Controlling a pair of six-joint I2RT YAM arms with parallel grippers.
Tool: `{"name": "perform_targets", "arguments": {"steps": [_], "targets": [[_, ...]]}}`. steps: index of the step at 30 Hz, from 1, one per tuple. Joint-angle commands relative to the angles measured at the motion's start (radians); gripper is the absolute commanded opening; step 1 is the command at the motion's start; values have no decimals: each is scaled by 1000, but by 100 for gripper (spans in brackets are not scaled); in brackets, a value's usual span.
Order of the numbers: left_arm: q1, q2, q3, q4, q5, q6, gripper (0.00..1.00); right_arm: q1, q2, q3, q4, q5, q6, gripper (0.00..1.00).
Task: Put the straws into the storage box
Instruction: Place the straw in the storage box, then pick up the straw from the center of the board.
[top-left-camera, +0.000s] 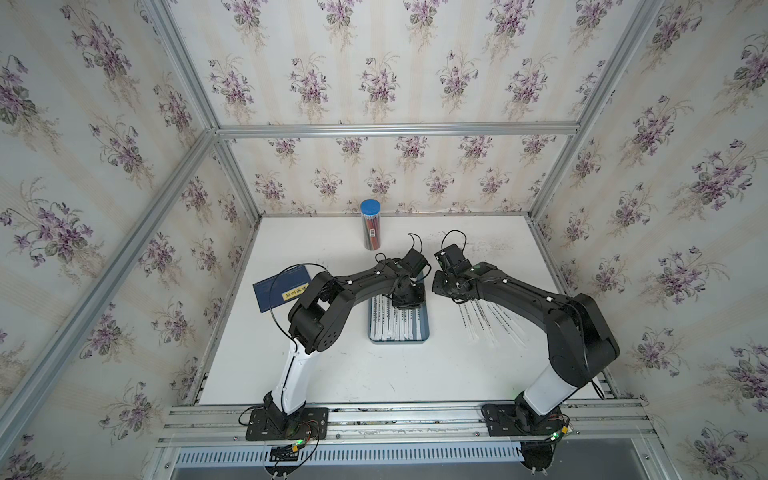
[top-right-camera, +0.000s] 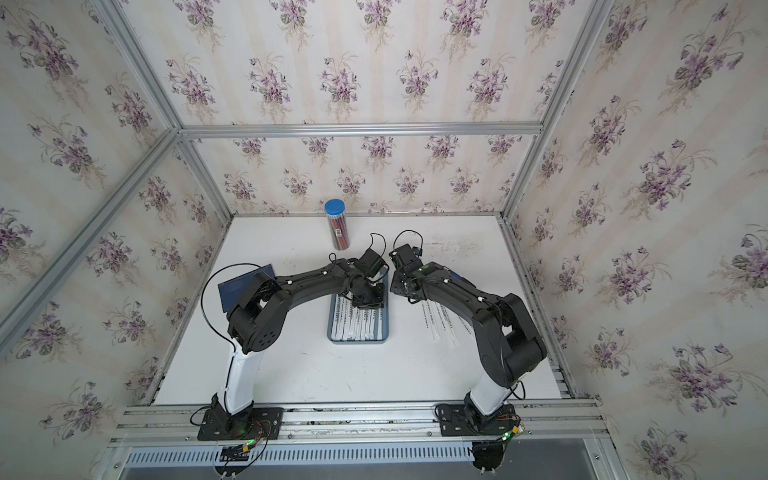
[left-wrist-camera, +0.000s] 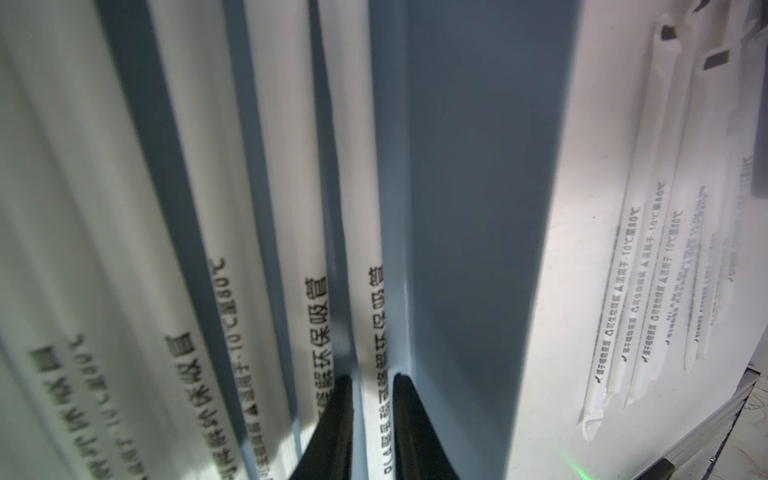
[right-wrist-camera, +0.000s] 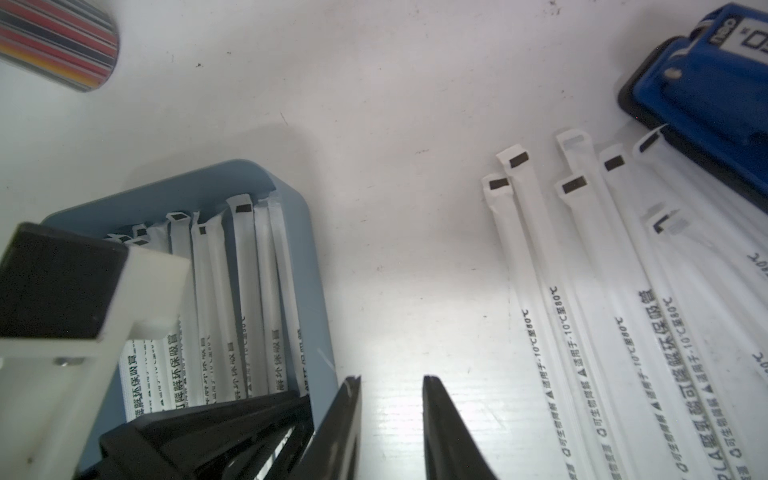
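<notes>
The left tool (left-wrist-camera: 373, 379) is down in the storage box (left-wrist-camera: 465, 208), jaws slightly apart either side of one straw (left-wrist-camera: 370, 249) by the right wall; I cannot tell whether they pinch it. The right tool (right-wrist-camera: 390, 380) stands apart and holds nothing, over bare desk (right-wrist-camera: 395, 249) between the box and the loose straws (right-wrist-camera: 582, 291) to its right. Both top views hide the tips. The right wrist view shows a blue device (right-wrist-camera: 706, 95) by the loose straws' far ends.

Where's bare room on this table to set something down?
Bare: front table between storage box and rail; back right corner, past the pencil tube. Crowded: loose straws under the right arm; left gripper in the box.
</notes>
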Motion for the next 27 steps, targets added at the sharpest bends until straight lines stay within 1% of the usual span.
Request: {"name": "perform_targets", "arguments": {"steps": [1,8,11,14,15,18,20,21,23,27], "targets": [[2,-41,15,-37,-34,24,22,0,6,7,2,2,-3,30],[7,-176,1,-108,-120,93,26,0,16,13,-2,-16,-7,30],[13,-262,-40,-140,-200,144,31,1,24,17,4,-62,-8,31],[41,-352,-97,-172,-277,195,36,4,38,28,13,-110,3,31],[56,-385,-124,-176,-300,218,39,7,41,27,21,-121,9,31],[105,-472,-200,-183,-396,273,53,18,62,43,31,-137,14,31],[149,-519,-252,-177,-434,300,64,26,80,59,32,-150,5,31],[177,-539,-277,-175,-446,305,67,26,84,68,26,-154,-2,32],[231,-574,-330,-161,-455,312,72,26,78,81,14,-143,-26,32],[339,-637,-441,-98,-406,326,77,-2,29,91,-63,-51,-100,33]]}}
